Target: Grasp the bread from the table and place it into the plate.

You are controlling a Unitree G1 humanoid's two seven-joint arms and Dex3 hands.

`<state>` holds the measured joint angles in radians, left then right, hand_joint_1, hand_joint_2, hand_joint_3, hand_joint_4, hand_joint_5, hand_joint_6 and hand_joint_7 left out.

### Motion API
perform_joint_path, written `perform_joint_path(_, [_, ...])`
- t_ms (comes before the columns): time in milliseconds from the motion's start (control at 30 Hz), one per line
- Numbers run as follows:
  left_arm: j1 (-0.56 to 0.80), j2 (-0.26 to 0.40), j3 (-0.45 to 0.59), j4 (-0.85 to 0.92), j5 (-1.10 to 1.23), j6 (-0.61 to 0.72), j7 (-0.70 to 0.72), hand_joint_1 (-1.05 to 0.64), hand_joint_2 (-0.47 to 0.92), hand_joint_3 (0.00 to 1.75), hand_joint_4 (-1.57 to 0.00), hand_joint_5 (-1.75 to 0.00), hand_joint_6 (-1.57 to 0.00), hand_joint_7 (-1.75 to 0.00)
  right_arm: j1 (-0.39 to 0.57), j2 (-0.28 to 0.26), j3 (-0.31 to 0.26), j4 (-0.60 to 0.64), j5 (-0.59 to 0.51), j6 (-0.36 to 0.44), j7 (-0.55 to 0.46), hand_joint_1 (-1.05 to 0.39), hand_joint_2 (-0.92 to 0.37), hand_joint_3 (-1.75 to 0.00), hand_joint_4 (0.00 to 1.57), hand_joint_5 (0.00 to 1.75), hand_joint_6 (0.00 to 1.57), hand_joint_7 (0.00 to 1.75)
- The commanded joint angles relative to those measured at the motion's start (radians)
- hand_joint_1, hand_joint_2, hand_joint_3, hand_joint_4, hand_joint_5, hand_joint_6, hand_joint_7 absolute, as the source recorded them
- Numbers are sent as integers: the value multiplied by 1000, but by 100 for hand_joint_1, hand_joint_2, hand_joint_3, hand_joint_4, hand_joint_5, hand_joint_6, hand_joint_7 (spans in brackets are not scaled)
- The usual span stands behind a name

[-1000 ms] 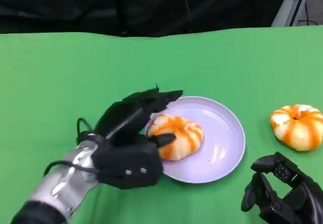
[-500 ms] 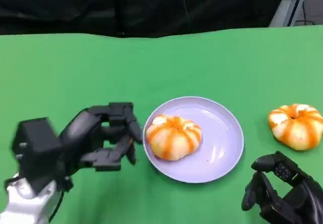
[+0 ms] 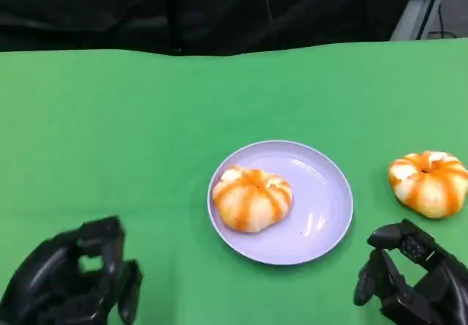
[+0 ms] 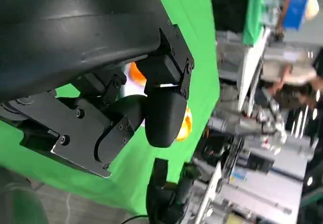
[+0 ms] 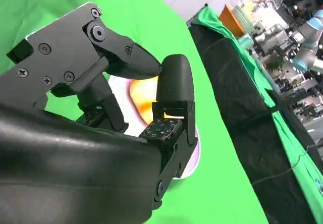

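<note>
Green surface under everything, black backdrop at 12 o'clock, nothing standing between bread and plate. Second bread at 3 o'clock of the plate, well apart from it, just beyond the right robot hand. Since half a second ago, left robot hand pulled back from beside the plate to 7 o'clock, low at the near edge, holding nothing, fingers loosely curled with gaps between them. Right robot hand unmoved at 5 o'clock, fingers curled, nothing in them. Bread round, ridged, pale with orange stripes, lying in the pale lilac plate toward its 9 o'clock side.
</note>
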<state>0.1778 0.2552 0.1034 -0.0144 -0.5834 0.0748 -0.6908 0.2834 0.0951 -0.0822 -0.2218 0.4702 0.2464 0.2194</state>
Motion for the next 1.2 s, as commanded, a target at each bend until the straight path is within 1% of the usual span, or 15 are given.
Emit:
perform_joint_path(33, [44, -16, 39, 34, 7, -16, 0, -10, 55, 127, -95, -175, -84, -164, -10, -26, -24, 11, 13, 11, 3, -16, -53, -108, 85, 174, 86, 138])
perform_joint_path(200, [28, -31, 30, 92, 95, -114, -5, -11, 53, 129, -96, -175, -84, -169, -19, -33, -41, 29, 27, 21, 16, -15, -55, -108, 85, 175, 83, 142])
perform_joint_path(333, [17, -41, 16, 116, 97, -120, -25, -10, 54, 129, -96, -175, -83, -170, -20, -36, -48, 34, 39, 23, 27, -15, -55, -108, 84, 174, 82, 142])
perform_joint_path(433, [10, -46, 9, 125, 110, -123, -28, -10, 56, 124, -95, -175, -83, -169, -17, -39, -50, 31, 42, 25, 28, -15, -55, -107, 84, 174, 82, 141])
perform_joint_path(533, [6, -52, 8, 130, 111, -125, -29, -12, 56, 124, -95, -175, -82, -169, -16, -41, -48, 27, 44, 26, 26, -15, -55, -106, 84, 175, 82, 143])
perform_joint_path(633, [11, -61, 16, 111, 72, -70, -20, -11, 54, 125, -95, -175, -83, -166, -3, -42, -46, 15, 42, 26, 22, -16, -55, -106, 84, 174, 81, 143])
perform_joint_path(733, [18, -68, 21, 101, 65, -67, -20, -12, 54, 127, -96, -175, -84, -165, 9, -42, -44, 8, 36, 20, 20, -16, -55, -103, 85, 172, 84, 138])
perform_joint_path(833, [29, -70, 30, 70, 46, -21, 7, -11, 52, 127, -97, -175, -85, -164, 12, -46, -47, 1, 49, 34, 24, -16, -56, -102, 85, 172, 85, 137])
perform_joint_path(1100, [26, -68, 44, 63, 61, -29, -7, -11, 52, 128, -96, -175, -85, -163, 9, -41, -52, 2, 57, 35, 24, -16, -54, -103, 87, 169, 87, 134])
perform_joint_path(1200, [25, -71, 46, 61, 67, -29, 2, -12, 51, 128, -96, -175, -86, -163, 9, -44, -50, 4, 51, 31, 27, -16, -55, -102, 86, 169, 87, 134])
